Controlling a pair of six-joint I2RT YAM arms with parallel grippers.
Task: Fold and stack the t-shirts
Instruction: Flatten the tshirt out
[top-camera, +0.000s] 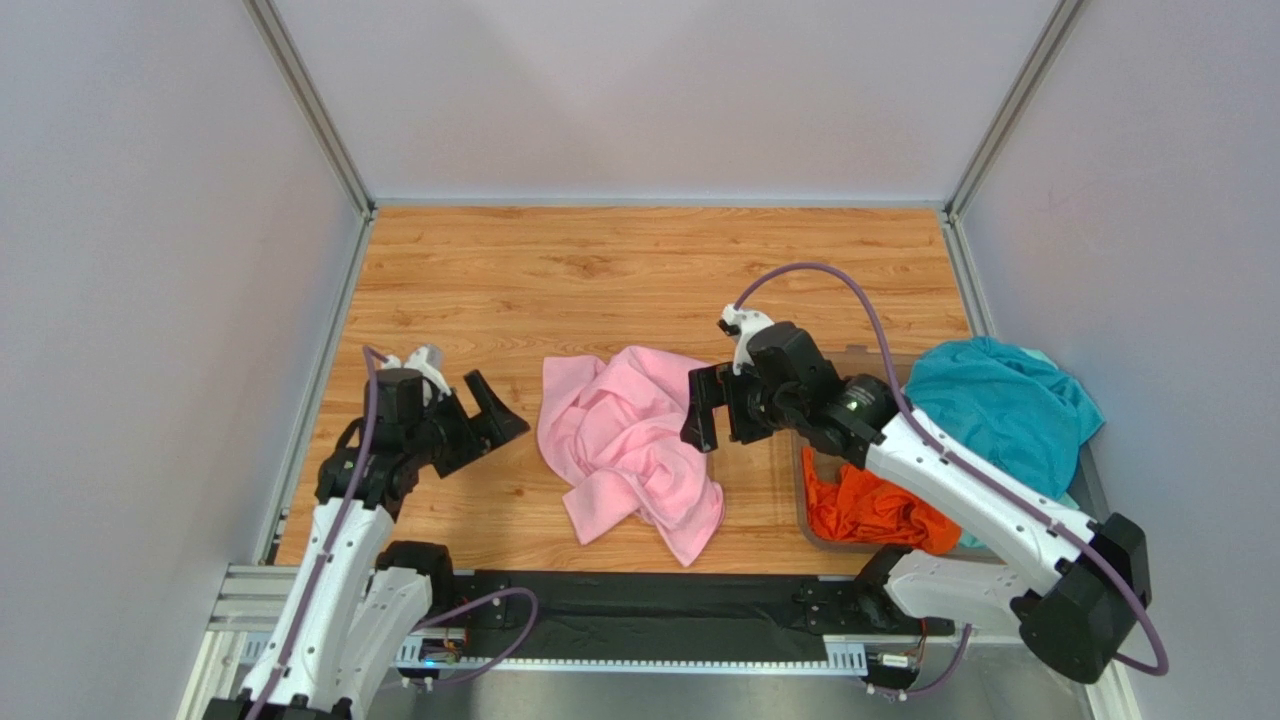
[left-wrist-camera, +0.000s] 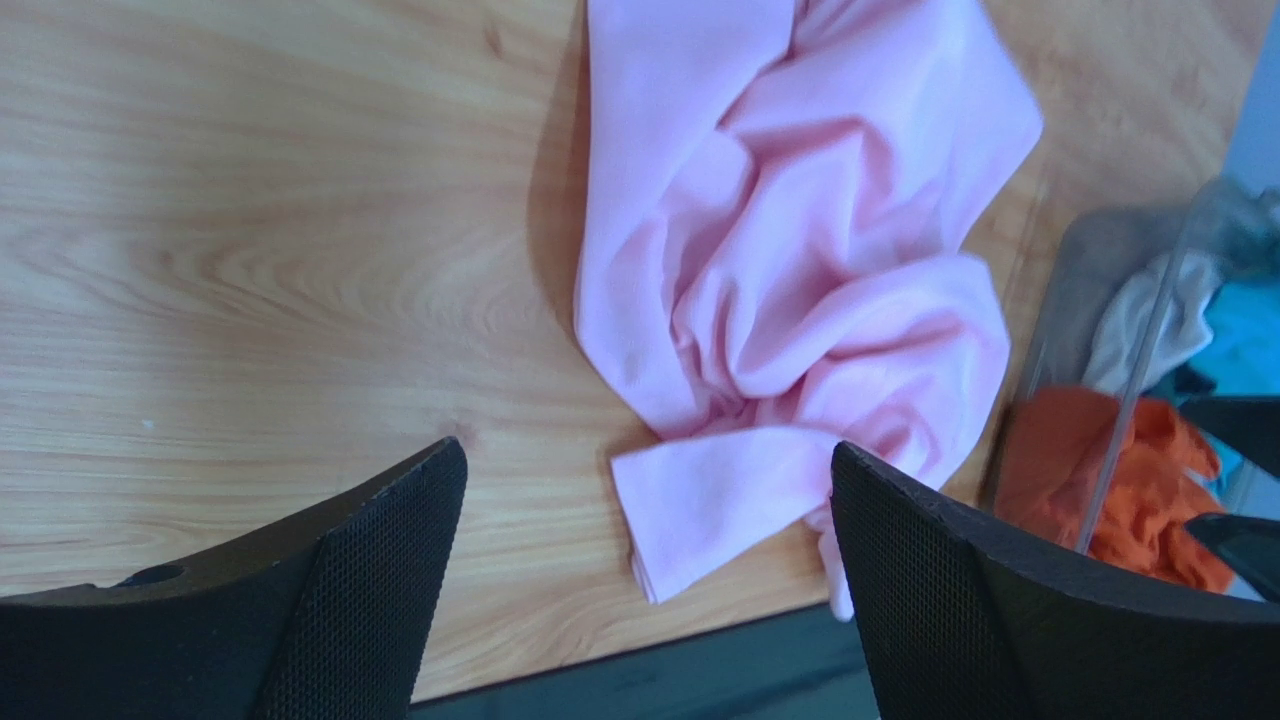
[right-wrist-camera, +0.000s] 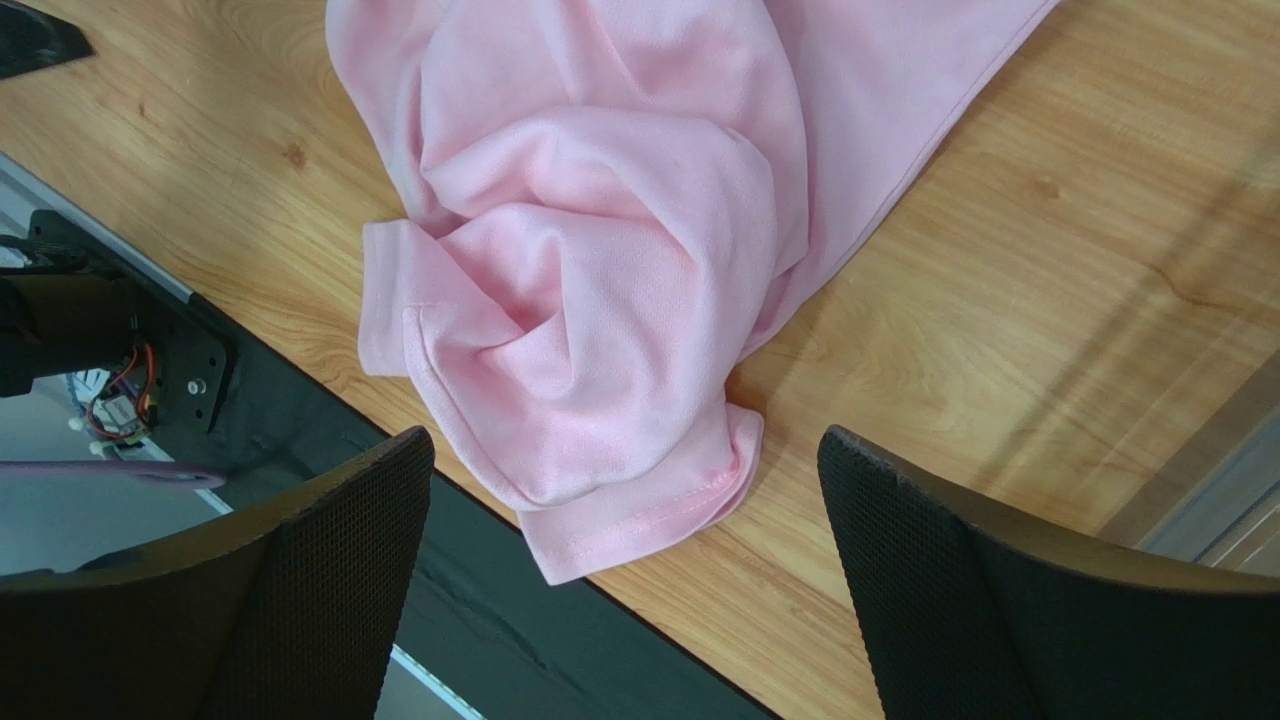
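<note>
Our left end effector sits at the pink shirt's nine o'clock, our right end effector at three, both released.

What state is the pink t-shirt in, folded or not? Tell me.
Not folded: the pink t-shirt lies crumpled in a loose heap on the table.

Surface: wood-grain finish, smooth, with a faint satin sheen. Pink t-shirt: soft matt knit cloth, creased, with stitched hems. Orange t-shirt and teal t-shirt: similar matt cloth. Bin: clear, glossy plastic. Left tool and right tool: fingers black and matt, covered with a fine dimpled grid. Arm shells: smooth white plastic, slightly glossy. Cables: smooth purple sheath.
</note>
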